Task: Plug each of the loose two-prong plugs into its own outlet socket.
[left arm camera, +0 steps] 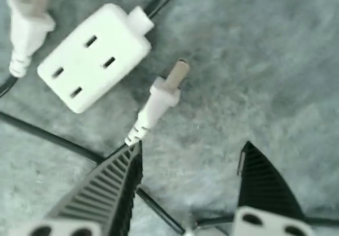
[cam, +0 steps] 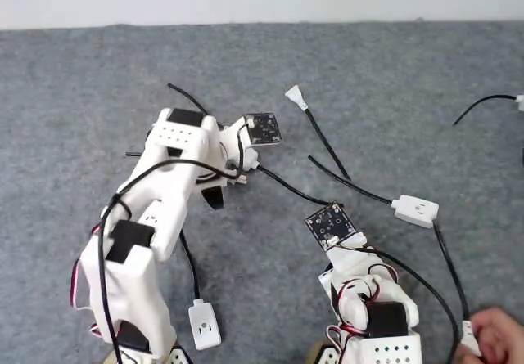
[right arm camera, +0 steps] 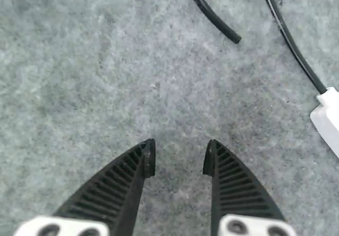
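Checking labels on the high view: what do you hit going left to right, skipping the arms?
In order: socket block at the bottom edge → white plug near the top → socket block right of centre → person's hand in the bottom corner.

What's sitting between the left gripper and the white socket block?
A loose white two-prong plug lies between the left gripper and the socket block. The left wrist view shows it.
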You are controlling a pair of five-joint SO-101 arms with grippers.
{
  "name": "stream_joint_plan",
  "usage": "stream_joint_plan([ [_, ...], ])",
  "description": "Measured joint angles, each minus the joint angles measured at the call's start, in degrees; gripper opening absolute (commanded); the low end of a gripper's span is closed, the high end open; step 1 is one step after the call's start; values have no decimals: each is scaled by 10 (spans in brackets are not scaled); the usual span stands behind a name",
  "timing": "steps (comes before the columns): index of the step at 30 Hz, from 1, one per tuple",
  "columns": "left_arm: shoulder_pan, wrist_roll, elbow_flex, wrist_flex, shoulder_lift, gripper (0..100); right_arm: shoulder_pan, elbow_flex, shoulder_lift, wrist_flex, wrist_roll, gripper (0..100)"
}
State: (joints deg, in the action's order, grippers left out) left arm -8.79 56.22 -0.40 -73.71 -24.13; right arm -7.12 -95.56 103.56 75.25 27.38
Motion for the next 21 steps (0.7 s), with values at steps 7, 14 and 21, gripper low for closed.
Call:
stream_joint_plan([
  [7, 0, 45, -123, -58, -50, 283, 0, 0, 0, 0, 0, 162],
  [14, 0, 60, -230, -81, -147, 283, 0, 0, 0, 0, 0, 162],
  [21, -20, 73, -351, -172, -247, 280, 0, 0, 0, 0, 0, 162],
])
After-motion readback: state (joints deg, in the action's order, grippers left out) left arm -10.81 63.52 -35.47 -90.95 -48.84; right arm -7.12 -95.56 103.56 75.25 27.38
